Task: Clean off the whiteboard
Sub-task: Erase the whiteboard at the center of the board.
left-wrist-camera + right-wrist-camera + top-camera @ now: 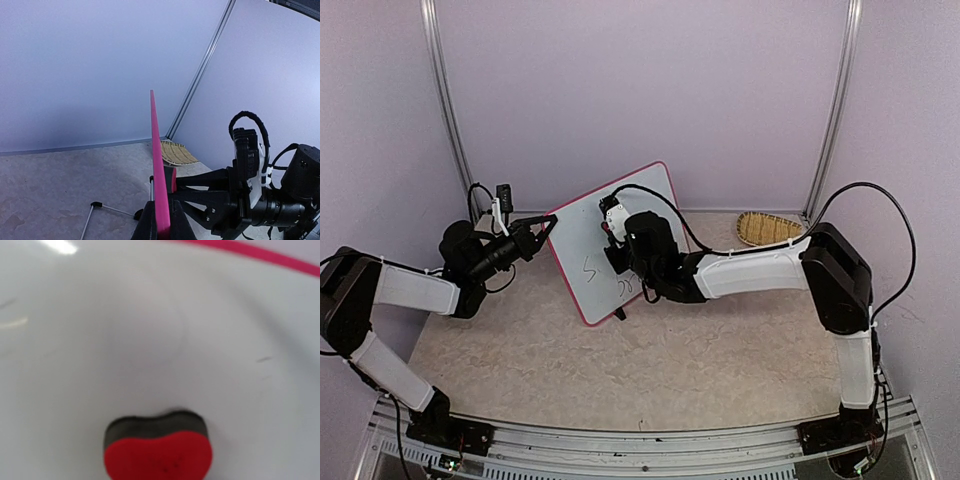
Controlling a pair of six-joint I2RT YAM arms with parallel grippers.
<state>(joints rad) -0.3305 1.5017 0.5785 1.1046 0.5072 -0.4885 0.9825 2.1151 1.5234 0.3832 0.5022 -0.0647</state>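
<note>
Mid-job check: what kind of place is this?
Looks like an enclosed lab test cell, not a home: plain lavender wall panels on aluminium posts, a stone-patterned tabletop, and arms bolted to a metal rail.

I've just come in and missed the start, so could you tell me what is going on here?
The left gripper is clamped on the left edge of the whiteboard, holding it tilted up. The right gripper presses a red heart-shaped eraser against the board's face. The surface around the eraser looks clean, but marker scrawl shows on the lower part, so the erasing is not finished.
</note>
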